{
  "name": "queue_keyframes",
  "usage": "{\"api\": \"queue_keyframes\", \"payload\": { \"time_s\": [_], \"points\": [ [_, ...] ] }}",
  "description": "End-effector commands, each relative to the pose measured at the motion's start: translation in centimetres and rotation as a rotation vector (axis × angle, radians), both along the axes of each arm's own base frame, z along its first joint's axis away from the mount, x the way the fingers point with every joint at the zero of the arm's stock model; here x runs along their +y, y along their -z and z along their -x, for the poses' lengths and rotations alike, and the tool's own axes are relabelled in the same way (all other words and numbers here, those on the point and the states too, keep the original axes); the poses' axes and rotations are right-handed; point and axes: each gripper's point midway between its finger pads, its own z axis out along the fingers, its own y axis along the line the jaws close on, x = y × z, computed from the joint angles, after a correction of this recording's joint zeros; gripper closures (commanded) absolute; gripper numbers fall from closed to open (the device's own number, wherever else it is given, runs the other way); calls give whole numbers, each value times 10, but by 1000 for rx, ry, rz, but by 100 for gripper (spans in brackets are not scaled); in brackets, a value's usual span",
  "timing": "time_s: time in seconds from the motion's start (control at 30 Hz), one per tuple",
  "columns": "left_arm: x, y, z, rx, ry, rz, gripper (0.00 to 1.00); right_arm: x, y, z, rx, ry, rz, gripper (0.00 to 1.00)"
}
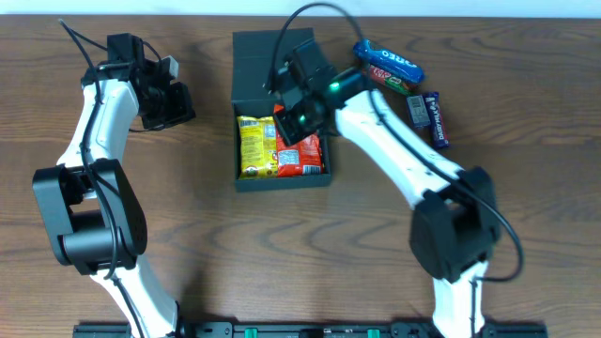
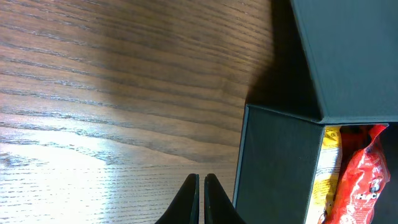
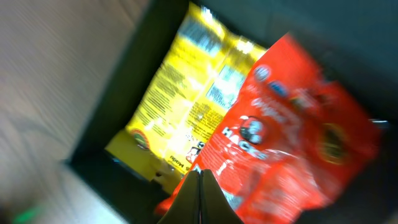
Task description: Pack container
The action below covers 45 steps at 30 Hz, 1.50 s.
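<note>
Open container (image 1: 282,181), yellow packet (image 1: 254,145) beside red packet (image 1: 302,160) (both inside)

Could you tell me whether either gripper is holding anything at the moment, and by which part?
Left gripper: shut, holding nothing. Right gripper: shut above the crinkled red plastic snack packet; a pinch cannot be confirmed.

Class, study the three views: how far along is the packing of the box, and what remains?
Done: a yellow packet and a red packet lie inside the open container.
In hand: the right gripper, shut, is over the red packet; whether it pinches it is unclear. The left gripper is shut beside the container.
Left: the Oreo packet and dark blue bar, among others, lie outside; the lid is open.
</note>
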Motion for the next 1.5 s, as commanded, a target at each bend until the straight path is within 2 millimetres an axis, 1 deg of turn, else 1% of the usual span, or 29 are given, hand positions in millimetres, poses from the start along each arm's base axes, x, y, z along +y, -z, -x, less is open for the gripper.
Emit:
{"api": "queue_keyframes", "payload": {
  "time_s": [0.0,0.13,0.23,0.27,0.4,0.47,0.57,0.63,0.67,0.8,0.87,0.93,1.0,1.1,1.13,1.2,1.23,1.27,1.37,1.43,1.47],
  "points": [
    [1,-19,-5,-55,19,-19,94,-1,29,1,34,-14,47,98],
    [1,-19,-4,-51,19,-18,94,-15,61,-2,66,44,146,99],
    [1,-19,-4,-51,20,-18,94,-30,76,-5,70,115,232,99],
    [1,-19,-4,-51,20,-18,94,-34,77,-6,69,138,251,99],
    [1,-19,-4,-52,19,-19,94,-35,77,-8,61,151,257,99],
    [1,-19,-4,-51,19,-19,94,-43,78,-11,56,213,288,99],
    [1,-19,-4,-51,20,-18,94,-41,77,-12,57,222,279,99],
    [1,-19,-4,-51,20,-18,94,-37,70,-12,49,211,257,99],
    [1,-19,-4,-50,20,-18,94,-33,63,-13,39,201,235,99],
    [-6,-20,-2,-44,34,13,94,-22,21,-24,-30,203,140,99],
    [-15,-22,1,-37,50,44,94,-22,-3,-30,-82,211,100,99],
    [-24,-22,3,-31,69,56,94,-27,-24,-38,-132,227,72,99],
    [-37,-24,4,-32,96,77,94,-37,-41,-46,-167,256,52,99],
    [-61,-25,7,-33,149,87,94,-55,-57,-58,-188,318,25,99],
    [-69,-25,8,-34,169,75,94,-64,-63,-63,-195,350,18,99],
    [-79,-22,10,-31,188,15,94,-85,-67,-72,-188,417,12,99],
    [-80,-19,10,-26,182,-17,94,-94,-67,-75,-179,443,15,99],
    [-79,-17,9,-17,159,-58,94,-107,-64,-78,-169,480,29,99],
    [-78,-15,6,-16,119,-102,94,-150,-50,-82,-136,611,124,99],
    [-78,-15,4,-20,103,-97,94,-164,-39,-76,-89,632,156,99],
    [-77,-16,2,-25,98,-96,94,-170,-32,-69,-46,634,174,98]
  ]
}}
